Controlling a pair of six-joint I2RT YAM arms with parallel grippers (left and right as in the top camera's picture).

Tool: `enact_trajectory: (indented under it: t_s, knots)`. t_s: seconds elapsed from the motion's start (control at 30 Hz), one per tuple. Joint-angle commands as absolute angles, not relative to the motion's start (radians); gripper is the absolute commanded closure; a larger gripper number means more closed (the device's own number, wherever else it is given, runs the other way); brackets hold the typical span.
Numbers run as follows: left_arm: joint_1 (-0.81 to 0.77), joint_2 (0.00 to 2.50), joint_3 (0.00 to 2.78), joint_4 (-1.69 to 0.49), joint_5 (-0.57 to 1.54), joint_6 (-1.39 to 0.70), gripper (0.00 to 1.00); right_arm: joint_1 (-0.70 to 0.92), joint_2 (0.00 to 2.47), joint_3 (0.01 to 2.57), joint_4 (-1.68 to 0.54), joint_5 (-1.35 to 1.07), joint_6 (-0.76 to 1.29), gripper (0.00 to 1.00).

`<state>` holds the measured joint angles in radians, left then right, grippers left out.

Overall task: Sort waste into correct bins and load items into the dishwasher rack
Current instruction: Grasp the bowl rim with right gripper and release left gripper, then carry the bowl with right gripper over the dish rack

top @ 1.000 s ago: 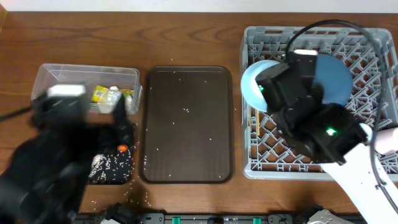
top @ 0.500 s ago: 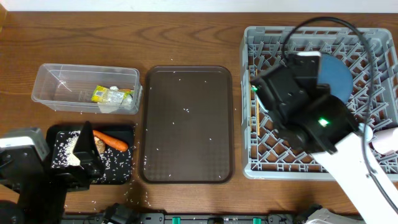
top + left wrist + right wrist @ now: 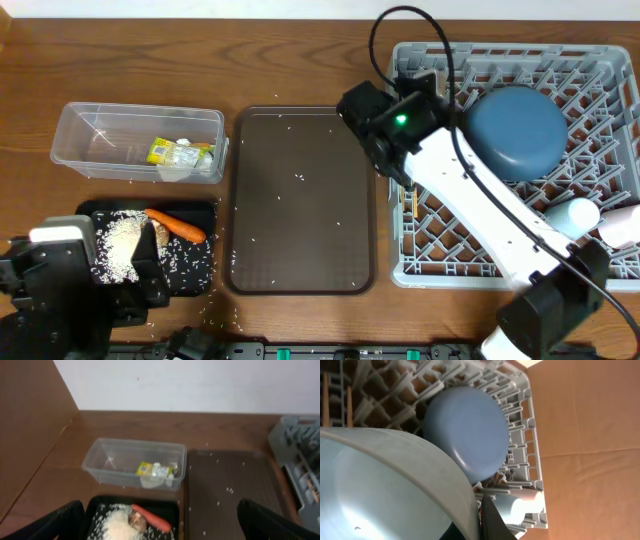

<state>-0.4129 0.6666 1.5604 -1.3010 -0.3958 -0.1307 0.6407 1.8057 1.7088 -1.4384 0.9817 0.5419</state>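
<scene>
1. The left gripper [image 3: 160,512] is held over the table's near-left corner. Its jaws are spread wide, and nothing is held between them.
2. The right gripper [image 3: 479,505] is placed over the left part of the grey dishwasher rack [image 3: 600,70]. The light-blue bowl [image 3: 385,485] is clamped at its rim. One dark finger [image 3: 492,520] is seen at the rim.
3. The yellow-green wrapper [image 3: 163,152] and the crumpled white paper [image 3: 186,160] are found together in the clear plastic box [image 3: 90,125].
4. The black tray [image 3: 195,268] is loaded with a rice heap [image 3: 115,250], the carrot [image 3: 176,225] and the brown lump [image 3: 158,236], all close together.
5. Loose grains are scattered on the dark-brown serving tray [image 3: 300,230], which lies between the bins and the rack.
6. The blue bowl [image 3: 518,133] is seated in the rack. The light-blue cup [image 3: 576,214] and the pink cup [image 3: 626,226] are lodged near its right edge.
</scene>
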Motion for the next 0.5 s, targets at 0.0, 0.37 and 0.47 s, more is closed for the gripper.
enact_trajectory:
  t_s: [0.0, 0.37, 0.47]
  knots:
    - [-0.406, 0.669, 1.569, -1.340, -0.405, -0.139, 0.02, 0.646, 1.840, 1.758, -1.432, 1.122, 0.586, 0.99]
    - [-0.406, 0.668, 1.569, -1.441, -0.405, -0.139, 0.02, 0.589, 1.854, 1.761, -1.274, 1.291, 0.376, 0.99]
    - [-0.406, 0.669, 1.569, -1.440, -0.405, -0.139, 0.02, 0.564, 1.855, 1.761, -1.265, 1.295, 0.352, 0.99]
